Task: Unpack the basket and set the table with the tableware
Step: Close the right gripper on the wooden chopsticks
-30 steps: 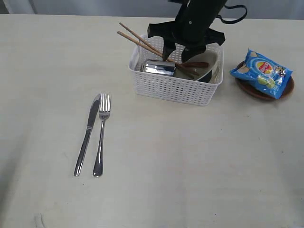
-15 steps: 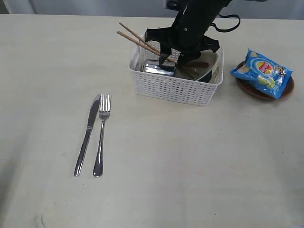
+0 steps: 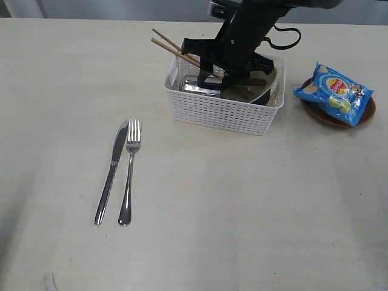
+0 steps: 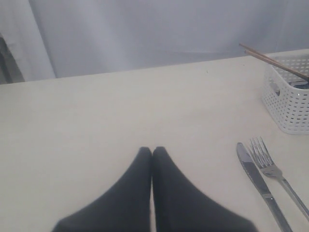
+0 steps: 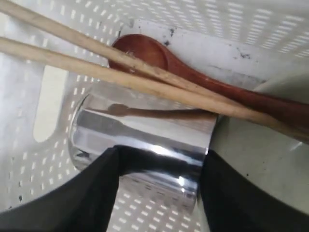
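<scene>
While its fingers [image 5: 91,193] stood spread to either side of the steel cup [image 5: 145,130], the right pincer [image 5: 160,162] hung low inside the basket [image 3: 221,112], released and not yet clamped on anything. The cup lay on its side at the left end of the basket. Across its top ran the chopsticks [image 3: 176,50], which poked out over the far-left rim, with the wooden spoon [image 5: 145,53] beside them and its handle reaching toward the white bowl [image 3: 270,85] at the right end.

The step in hand looked like taking the cup. The next move called for clenching on its shiny, rounded wall and lifting it clear without dragging the chopsticks along, then standing it upright on the worktop [image 3: 242,212].

Out on the near left, the knife [image 3: 112,170] and fork [image 3: 129,173] lay side by side. To the right of the basket, the brown plate [image 3: 321,115] carried a snack bag [image 3: 333,85]. The left pincer [image 4: 152,150] was clenched empty above the worktop, left of the cutlery.
</scene>
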Motion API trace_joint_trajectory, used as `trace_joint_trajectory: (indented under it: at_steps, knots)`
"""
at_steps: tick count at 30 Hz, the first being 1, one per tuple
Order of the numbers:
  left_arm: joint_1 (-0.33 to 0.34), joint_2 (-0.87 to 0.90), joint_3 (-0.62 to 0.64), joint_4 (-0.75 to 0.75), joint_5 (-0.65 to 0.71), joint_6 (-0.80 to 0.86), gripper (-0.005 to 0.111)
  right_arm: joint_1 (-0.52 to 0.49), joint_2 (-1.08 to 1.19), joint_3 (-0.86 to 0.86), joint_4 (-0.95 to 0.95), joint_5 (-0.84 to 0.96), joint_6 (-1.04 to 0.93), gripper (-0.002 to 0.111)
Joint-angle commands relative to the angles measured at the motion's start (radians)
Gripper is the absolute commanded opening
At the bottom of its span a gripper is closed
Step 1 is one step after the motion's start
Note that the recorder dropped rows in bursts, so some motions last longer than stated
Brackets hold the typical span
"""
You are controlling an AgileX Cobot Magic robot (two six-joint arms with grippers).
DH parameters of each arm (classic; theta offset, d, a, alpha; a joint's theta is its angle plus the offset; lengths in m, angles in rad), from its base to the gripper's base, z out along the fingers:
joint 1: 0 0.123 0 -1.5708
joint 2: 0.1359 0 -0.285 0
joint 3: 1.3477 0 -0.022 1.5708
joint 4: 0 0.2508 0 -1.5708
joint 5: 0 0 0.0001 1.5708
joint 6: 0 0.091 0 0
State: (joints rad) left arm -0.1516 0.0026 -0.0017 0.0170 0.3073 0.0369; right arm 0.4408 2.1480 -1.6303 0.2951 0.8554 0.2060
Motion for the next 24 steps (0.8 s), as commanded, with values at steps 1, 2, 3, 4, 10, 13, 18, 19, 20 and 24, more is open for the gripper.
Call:
trace_joint_trajectory:
  at_steps: [1,2,3,4,10,13,18,19,20,24]
  knots:
    - [0.001,-0.003,0.002,0.006,-0.008,-0.003,0.0,-0.002,0.012,-0.002,-0.006,-0.025,-0.005,0.045]
    - [0.001,-0.003,0.002,0.006,-0.008,-0.003,0.0,-0.002,0.012,-0.002,-0.006,-0.028,-0.005,0.04]
    - [0.001,-0.003,0.002,0.006,-0.008,-0.003,0.0,-0.002,0.012,-0.002,-0.006,-0.03,-0.01,0.034]
    - [0.001,-0.003,0.002,0.006,-0.008,-0.003,0.0,-0.002,0.012,-0.002,-0.006,-0.032,-0.02,0.026]
    - [0.001,-0.003,0.002,0.006,-0.008,-0.003,0.0,0.0,0.012,-0.002,-0.006,-0.032,-0.064,0.0]
    - [0.001,-0.003,0.002,0.006,-0.008,-0.003,0.0,0.0,0.01,-0.002,-0.008,-0.026,-0.087,-0.001]
    - [0.001,-0.003,0.002,0.006,-0.008,-0.003,0.0,0.0,0.006,-0.002,-0.008,-0.014,-0.094,-0.001]
    - [0.001,-0.003,0.002,0.006,-0.008,-0.003,0.0,0.0,0.006,-0.002,-0.008,-0.009,-0.094,-0.001]
    - [0.001,-0.003,0.002,0.006,-0.008,-0.003,0.0,0.0,0.006,-0.002,-0.008,-0.005,-0.094,-0.001]
    - [0.001,-0.003,0.002,0.006,-0.008,-0.003,0.0,-0.008,0.006,-0.002,-0.002,0.021,-0.092,0.0]
